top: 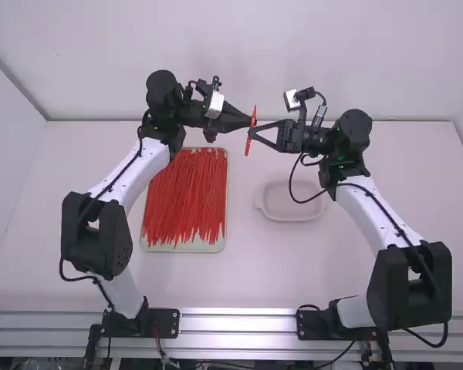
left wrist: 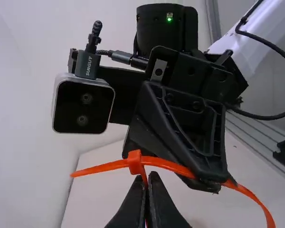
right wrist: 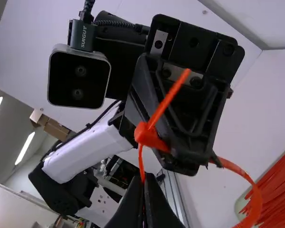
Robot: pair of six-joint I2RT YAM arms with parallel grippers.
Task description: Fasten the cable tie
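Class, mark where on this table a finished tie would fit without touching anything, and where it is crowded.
Free: the front strip before the tray and white dish; the gap between those two; the side right of the right arm. Crowded: mid-back, where both jaws hold the cable tie.

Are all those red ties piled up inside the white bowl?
No, the red ties lie in a heap on the flat tray, which sits beside the white bowl.

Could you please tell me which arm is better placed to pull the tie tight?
Probably right: the right pincer grips the cable tie away from its head; the left pincer pinches close beside it.
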